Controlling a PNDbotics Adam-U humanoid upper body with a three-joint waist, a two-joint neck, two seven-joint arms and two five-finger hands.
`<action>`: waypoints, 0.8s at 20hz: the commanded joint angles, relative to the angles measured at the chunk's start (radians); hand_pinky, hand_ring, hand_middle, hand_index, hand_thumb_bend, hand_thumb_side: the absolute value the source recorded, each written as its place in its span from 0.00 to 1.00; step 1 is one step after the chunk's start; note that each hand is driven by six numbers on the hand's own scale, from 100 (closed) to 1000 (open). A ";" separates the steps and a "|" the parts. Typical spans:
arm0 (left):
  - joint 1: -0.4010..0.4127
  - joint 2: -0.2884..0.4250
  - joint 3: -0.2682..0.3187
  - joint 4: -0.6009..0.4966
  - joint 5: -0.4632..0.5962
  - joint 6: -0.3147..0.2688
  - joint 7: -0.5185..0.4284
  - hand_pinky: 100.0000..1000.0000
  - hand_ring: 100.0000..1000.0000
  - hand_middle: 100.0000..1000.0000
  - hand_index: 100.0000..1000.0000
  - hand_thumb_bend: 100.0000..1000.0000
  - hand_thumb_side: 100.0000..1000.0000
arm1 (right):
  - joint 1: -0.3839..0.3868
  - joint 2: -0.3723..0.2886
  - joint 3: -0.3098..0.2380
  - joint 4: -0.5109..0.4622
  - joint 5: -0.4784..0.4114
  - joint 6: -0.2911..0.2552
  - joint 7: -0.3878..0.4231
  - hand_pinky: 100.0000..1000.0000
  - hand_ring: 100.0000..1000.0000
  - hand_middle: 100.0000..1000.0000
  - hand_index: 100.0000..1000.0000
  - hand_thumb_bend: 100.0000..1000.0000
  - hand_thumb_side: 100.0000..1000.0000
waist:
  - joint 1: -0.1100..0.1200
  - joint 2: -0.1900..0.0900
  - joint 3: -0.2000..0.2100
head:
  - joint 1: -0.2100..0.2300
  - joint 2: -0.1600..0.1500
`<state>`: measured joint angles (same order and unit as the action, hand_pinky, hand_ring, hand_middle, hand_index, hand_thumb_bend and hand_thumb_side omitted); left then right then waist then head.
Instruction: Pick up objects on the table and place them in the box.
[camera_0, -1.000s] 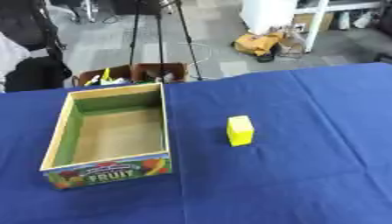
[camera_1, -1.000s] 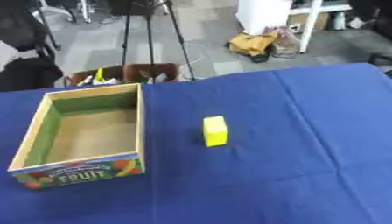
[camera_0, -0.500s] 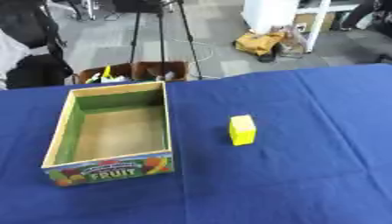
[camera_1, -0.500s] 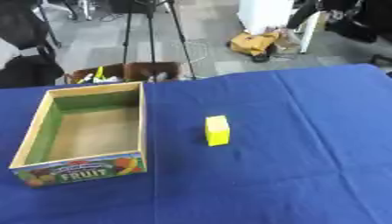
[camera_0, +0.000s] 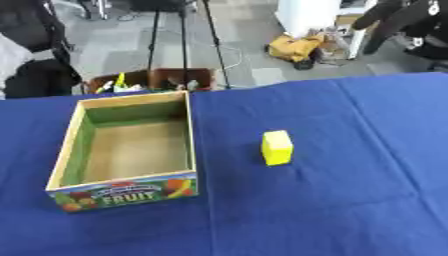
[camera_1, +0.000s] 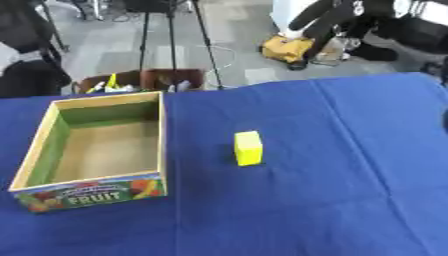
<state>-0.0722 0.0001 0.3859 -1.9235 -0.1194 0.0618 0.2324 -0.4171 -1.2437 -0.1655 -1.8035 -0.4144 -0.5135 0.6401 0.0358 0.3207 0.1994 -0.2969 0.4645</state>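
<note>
- Where the blue-clothed table (camera_0: 350, 200) comes nearest, the box (camera_0: 127, 187) shows its front panel, printed with fruit and the word "FRUIT".
- The box stands open-topped, with green inner walls and a bare brown floor.
- A yellow block (camera_0: 276, 147) stands upright on the cloth to the right of the box, clearly apart from it.
- Beyond the box, past the table's far edge, a dark arm (camera_1: 328, 17) shows at the upper right; whether its hand is clenched or released, I cannot tell.

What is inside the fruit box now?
Nothing shows inside the box: only its bare brown floor and green inner walls. The near wall hides a strip of floor. The yellow block lies outside.
</note>
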 joint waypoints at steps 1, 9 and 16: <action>-0.007 0.019 -0.004 -0.020 -0.001 -0.002 -0.006 0.20 0.35 0.35 0.51 0.14 0.62 | -0.037 -0.018 0.023 0.065 0.056 -0.091 0.091 0.70 0.00 0.86 0.85 0.85 0.74 | -0.005 -0.013 0.003 | -0.010 -0.007; -0.004 0.017 -0.004 -0.018 -0.001 -0.003 -0.008 0.20 0.35 0.35 0.51 0.14 0.62 | -0.104 0.031 0.040 0.202 0.196 -0.231 0.231 0.68 0.00 0.86 0.86 0.81 0.77 | -0.006 -0.008 0.006 | -0.011 -0.014; 0.000 0.013 -0.004 -0.014 -0.002 -0.005 -0.010 0.20 0.35 0.35 0.51 0.14 0.62 | -0.149 0.060 0.013 0.286 0.307 -0.291 0.267 0.64 0.00 0.85 0.87 0.82 0.87 | -0.001 -0.002 0.004 | -0.012 -0.015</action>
<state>-0.0707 0.0000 0.3853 -1.9234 -0.1194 0.0586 0.2257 -0.5505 -1.1598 -0.1304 -1.5257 -0.1295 -0.5240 0.6296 0.0376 0.3332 0.2041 -0.3090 0.4625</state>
